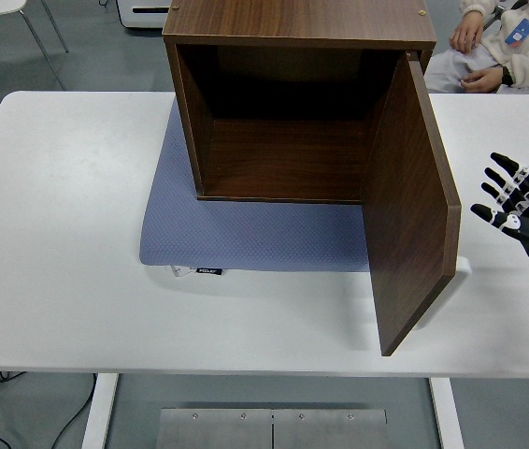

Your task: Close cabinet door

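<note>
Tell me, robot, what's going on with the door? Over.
Right hand open, hovering right of the door, not touching. Door wide open on the cabinet. Nothing between hand and door.

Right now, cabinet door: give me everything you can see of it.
The cabinet door is a flat dark-brown panel with a wood-grain look, hinged along the right side of the cabinet. It stands wide open, swung out toward the table's near edge, upright, with its inner face toward the opening. Its free edge overhangs the white table just past the blue-grey mat. No handle shows. Nothing touches it: the right hand, fingers spread, is to its right with a clear gap.
</note>
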